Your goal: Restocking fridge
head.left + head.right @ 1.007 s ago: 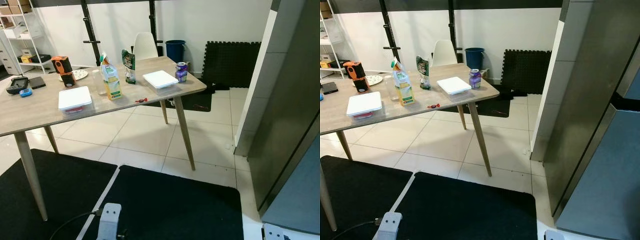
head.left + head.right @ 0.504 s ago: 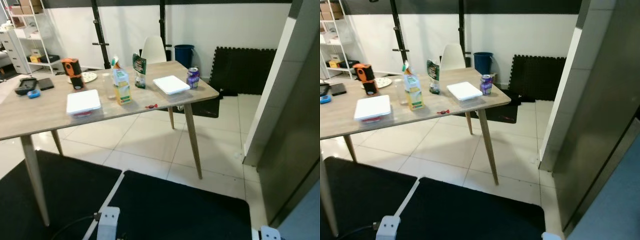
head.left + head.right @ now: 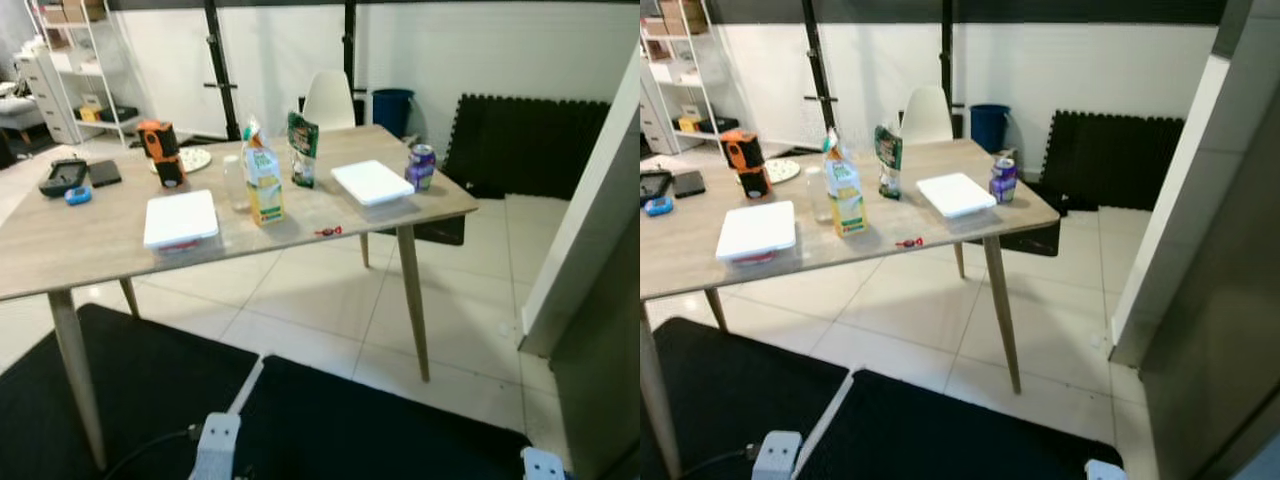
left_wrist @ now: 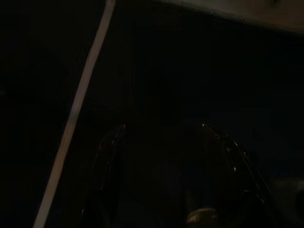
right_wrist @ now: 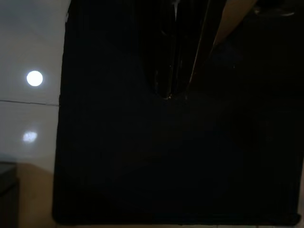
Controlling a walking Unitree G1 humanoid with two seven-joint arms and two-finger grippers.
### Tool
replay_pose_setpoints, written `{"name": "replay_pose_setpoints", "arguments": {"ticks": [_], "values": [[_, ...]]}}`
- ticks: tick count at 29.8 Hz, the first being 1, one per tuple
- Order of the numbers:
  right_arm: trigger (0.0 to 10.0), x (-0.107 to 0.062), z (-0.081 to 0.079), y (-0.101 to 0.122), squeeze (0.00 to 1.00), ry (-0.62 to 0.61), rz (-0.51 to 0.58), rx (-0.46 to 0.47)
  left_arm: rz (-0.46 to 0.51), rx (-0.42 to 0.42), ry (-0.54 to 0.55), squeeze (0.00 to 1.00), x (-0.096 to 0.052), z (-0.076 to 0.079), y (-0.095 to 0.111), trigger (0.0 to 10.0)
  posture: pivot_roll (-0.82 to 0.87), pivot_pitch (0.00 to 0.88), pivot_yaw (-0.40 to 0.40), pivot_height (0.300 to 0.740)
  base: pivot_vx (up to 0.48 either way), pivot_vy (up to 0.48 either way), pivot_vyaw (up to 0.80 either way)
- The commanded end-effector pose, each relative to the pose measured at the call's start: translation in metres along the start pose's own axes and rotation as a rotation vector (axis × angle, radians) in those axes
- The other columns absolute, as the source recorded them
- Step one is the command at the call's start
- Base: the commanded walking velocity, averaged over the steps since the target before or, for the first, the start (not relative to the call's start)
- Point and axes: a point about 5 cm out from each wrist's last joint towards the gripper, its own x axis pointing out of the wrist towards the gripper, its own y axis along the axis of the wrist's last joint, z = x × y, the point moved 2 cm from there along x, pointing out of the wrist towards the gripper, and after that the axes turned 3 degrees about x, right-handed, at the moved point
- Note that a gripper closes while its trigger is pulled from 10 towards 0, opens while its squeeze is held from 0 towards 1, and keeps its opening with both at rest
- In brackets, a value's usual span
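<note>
Wooden table sits ahead-left w/ the stock on it: juice carton mid-table, green pouch just behind it, purple can near the far right corner, two white lidded containers either side of the carton. Fridge stands at right, well apart from the table. Both arms hang over the black mat. Right gripper fingers pressed together. Left gripper very dark, prob. spread apart w/ nothing between.

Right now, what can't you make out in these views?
- Left tool: left wrist view too dark to judge its fingers.
- Juice carton label: too small to read.
- Contents of the white lidded box: lid covers them.
- Fridge: cut off by the right edge; door state unclear.
</note>
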Motion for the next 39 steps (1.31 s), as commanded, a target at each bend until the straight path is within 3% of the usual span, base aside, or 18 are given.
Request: {"name": "replay_pose_setpoints", "arguments": {"ticks": [1, 15, 24, 30, 32, 39], "values": [[10.0, 0.000, -0.002, -0.005, 0.00, 0.003, -0.010, 0.003, -0.046, -0.004, 0.010, 0.00, -0.004, -0.004, -0.014, 10.0, -0.11, 0.105, 0.042, 0.740, 0.315, 0.000, 0.00], [10.0, 0.000, -0.004, -0.006, 0.00, 0.012, -0.016, 0.004, -0.051, -0.004, 0.009, 0.00, -0.004, -0.004, -0.016, 10.0, -0.11, 0.103, 0.045, 0.740, 0.307, 0.000, 0.00], [10.0, 0.000, -0.006, -0.008, 0.00, 0.035, -0.034, -0.067, -0.054, -0.012, 0.011, 0.00, -0.005, -0.003, -0.019, 10.0, -0.10, 0.095, 0.038, 0.740, 0.296, 0.000, 0.00], [10.0, 0.000, -0.007, -0.008, 0.00, 0.038, -0.037, -0.078, -0.058, -0.014, 0.013, 0.00, -0.006, -0.003, -0.022, 10.0, -0.10, 0.090, 0.035, 0.740, 0.291, 0.000, 0.68], [10.0, 0.000, -0.006, -0.006, 0.00, 0.024, -0.029, -0.044, -0.062, -0.012, 0.014, 0.00, -0.007, -0.004, -0.024, 10.0, -0.10, 0.084, 0.029, 0.740, 0.285, 0.000, 0.00], [10.0, -0.001, -0.006, -0.010, 0.00, 0.032, -0.040, -0.063, -0.073, -0.007, 0.021, 0.00, -0.008, -0.007, -0.027, 10.0, -0.10, 0.081, 0.029, 0.740, 0.276, 0.000, 0.00]]}}
